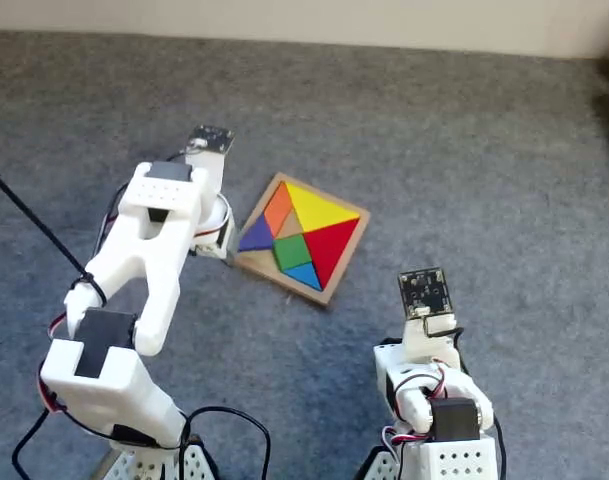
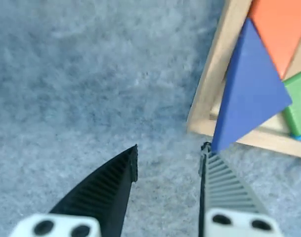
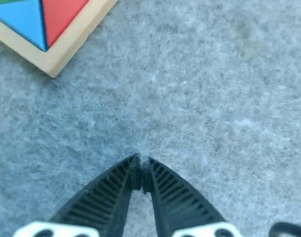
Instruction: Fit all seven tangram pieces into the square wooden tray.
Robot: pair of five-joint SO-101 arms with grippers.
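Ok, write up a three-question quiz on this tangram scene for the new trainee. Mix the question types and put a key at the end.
1. True or false: the right end effector is clamped on a tangram piece.
2. Which piece overlaps the rim of the wooden tray instead of lying flat inside? A) red triangle B) dark blue triangle C) yellow triangle
3. Fill in: the left end effector, beside the tray's corner, is ____ (open or shut).

Key: 1 false, it is shut on nothing, above bare carpet. 2 B. 3 open.
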